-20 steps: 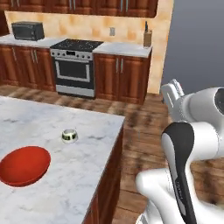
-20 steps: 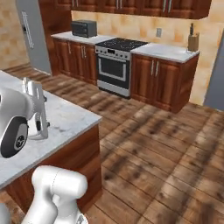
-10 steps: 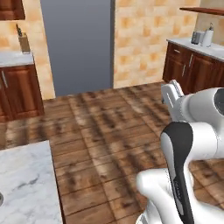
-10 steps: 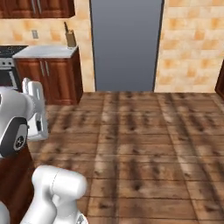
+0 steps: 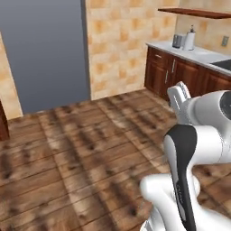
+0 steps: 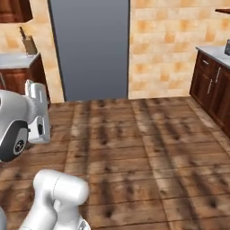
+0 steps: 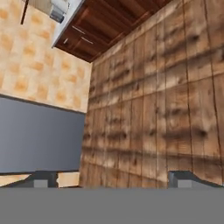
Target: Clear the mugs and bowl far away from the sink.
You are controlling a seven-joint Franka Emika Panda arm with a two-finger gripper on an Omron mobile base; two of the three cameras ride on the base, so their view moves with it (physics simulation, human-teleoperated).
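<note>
Wood plank floor (image 5: 85,153) covers most of both base views, brown with dark knots. Behind it stands a tiled orange-tan wall (image 5: 119,40) with a large flat grey panel (image 6: 90,45) set into it, reaching down to the floor. Left base view: dark wood cabinets (image 5: 180,74) run along the right under a pale counter (image 5: 198,53); a small grey appliance (image 5: 177,41) and a white bottle-like item (image 5: 189,39) stand side by side on it near the corner, and a wooden shelf (image 5: 198,12) hangs above. At the far right edge of that counter a dark recess (image 5: 224,64) shows, possibly the sink; too little of it is visible to be sure. Right base view: another pale counter (image 6: 18,60) at far left carries a knife block (image 6: 28,44); more dark cabinets (image 6: 215,90) sit at the right. Mugs and bowl cannot be located from these views. Gripper (image 7: 113,179) hangs over bare floor; in the hand view the two dark fingertips (image 7: 41,179) sit far apart at the bottom corners, so the jaws are spread wide with nothing between them. White hand housing rises above the arm in the left base view (image 5: 180,97) and the right base view (image 6: 39,112).
</note>
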